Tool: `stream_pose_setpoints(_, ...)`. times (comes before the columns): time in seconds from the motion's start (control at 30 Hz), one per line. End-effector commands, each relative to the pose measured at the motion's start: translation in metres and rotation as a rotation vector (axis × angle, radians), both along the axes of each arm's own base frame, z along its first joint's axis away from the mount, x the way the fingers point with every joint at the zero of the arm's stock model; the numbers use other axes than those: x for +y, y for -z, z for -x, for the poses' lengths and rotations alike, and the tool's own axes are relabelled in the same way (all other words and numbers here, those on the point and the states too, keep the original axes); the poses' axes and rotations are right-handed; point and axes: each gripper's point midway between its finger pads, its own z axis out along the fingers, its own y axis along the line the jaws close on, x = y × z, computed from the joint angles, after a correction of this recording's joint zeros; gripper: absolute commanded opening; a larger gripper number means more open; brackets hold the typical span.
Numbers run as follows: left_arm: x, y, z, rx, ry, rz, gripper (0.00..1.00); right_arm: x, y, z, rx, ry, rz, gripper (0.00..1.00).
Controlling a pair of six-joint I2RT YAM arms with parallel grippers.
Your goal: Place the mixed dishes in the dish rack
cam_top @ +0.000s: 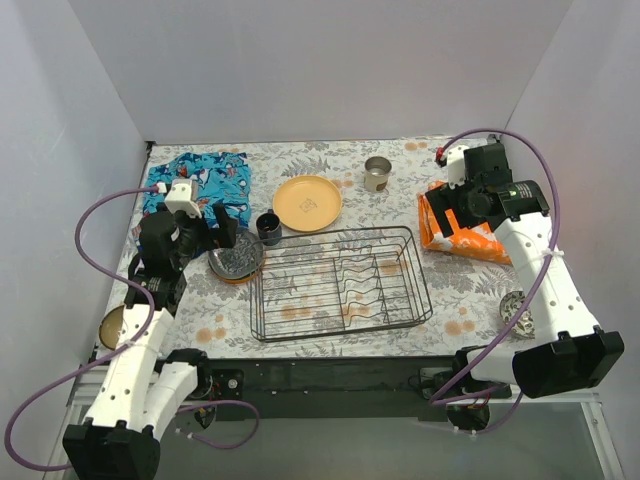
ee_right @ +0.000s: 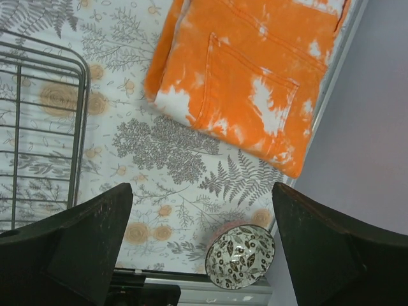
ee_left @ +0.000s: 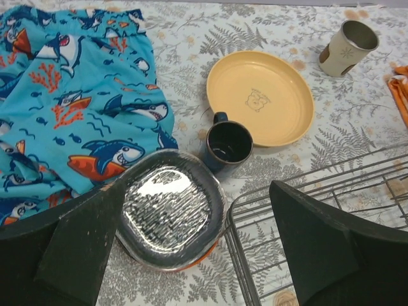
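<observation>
The left fingers [ee_left: 83,242] are seen spread wide and empty above the dark grey plate [ee_left: 167,213], just left of the dish rack [cam_top: 340,285] at the middle of the bench [cam_top: 330,160]; the dark blue mug [ee_left: 227,143] and yellow plate [ee_left: 260,97] are spotted just beyond. The right fingers [ee_right: 319,248] are likewise splayed, nothing gripped, near the orange cloth [ee_right: 255,76] and a patterned bowl [ee_right: 240,257]

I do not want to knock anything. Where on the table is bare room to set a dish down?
Bare table lies right of the dish rack, between the orange fabric and the patterned bowl, and left of the rack's near corner. Crowded at the rack's far left corner: grey plate, mug, yellow plate.
</observation>
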Motion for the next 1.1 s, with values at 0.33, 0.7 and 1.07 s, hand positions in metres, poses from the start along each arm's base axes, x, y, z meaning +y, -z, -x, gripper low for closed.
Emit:
stream_pose_setpoints(0.33, 0.056, -0.005, 0.029, 0.237, -0.284, -0.135, 0.98, 0.194, -0.043, 0.007, -0.011, -0.517, -0.311, 0.98)
stream_pose_setpoints(0.7, 0.089, -0.039, 0.031, 0.259, -0.463, -0.121, 0.98, 0.376, -0.017, 0.050, -0.062, -0.537, -0.268, 0.83)
stream_pose_setpoints(1.07, 0.130, -0.111, 0.044, 0.109, -0.691, -0.092, 0.98, 0.467, 0.018, 0.097, -0.008, -0.459, -0.348, 0.66)
